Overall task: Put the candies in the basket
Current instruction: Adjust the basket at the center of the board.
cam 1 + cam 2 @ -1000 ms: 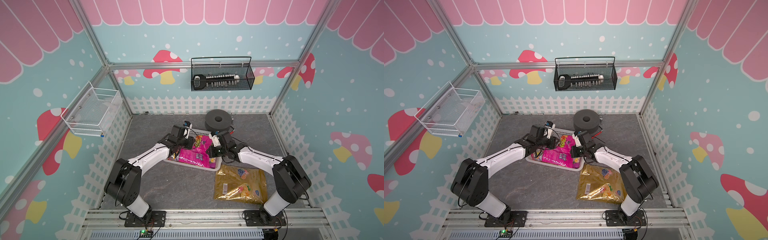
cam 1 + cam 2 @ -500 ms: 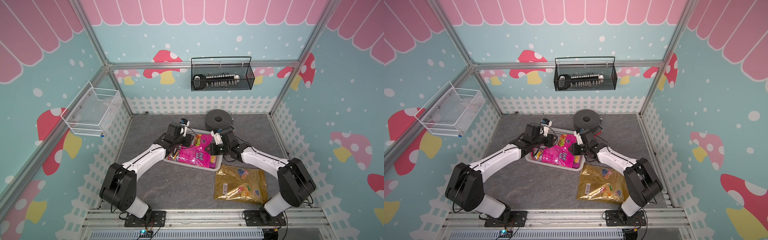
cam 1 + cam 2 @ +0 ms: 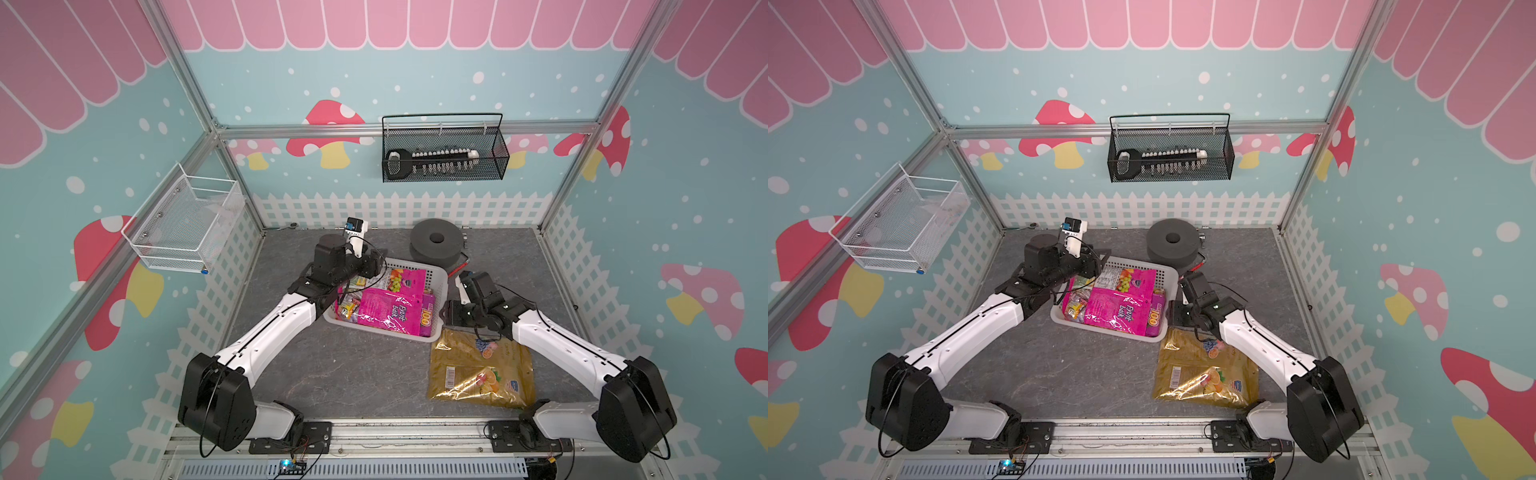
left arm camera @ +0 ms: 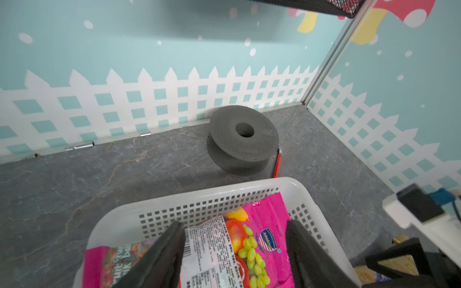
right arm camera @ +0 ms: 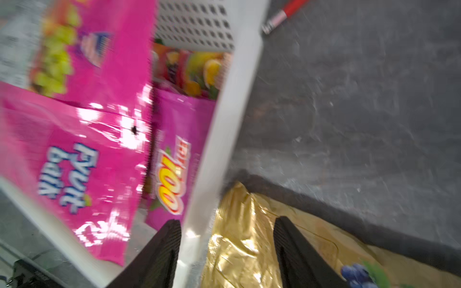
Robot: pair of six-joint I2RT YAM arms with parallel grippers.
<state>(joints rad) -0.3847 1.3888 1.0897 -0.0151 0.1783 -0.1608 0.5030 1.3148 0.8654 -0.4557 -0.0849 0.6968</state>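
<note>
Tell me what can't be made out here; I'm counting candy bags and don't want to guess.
- Bags under the big magenta bag in the basket: covered in both top views, so no sure count.
- Gold bag: right wrist view, motion-blurred, cut off by the frame edge.
- Red stick: left wrist view, one end hidden behind the basket rim.
- White wire wall basket: contents too faint through the mesh in a top view.

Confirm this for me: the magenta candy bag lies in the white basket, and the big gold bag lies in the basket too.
Not quite. The magenta candy bag does lie in the white basket, but the big gold bag lies on the table outside it, beside its near corner; both top views show this.
</note>
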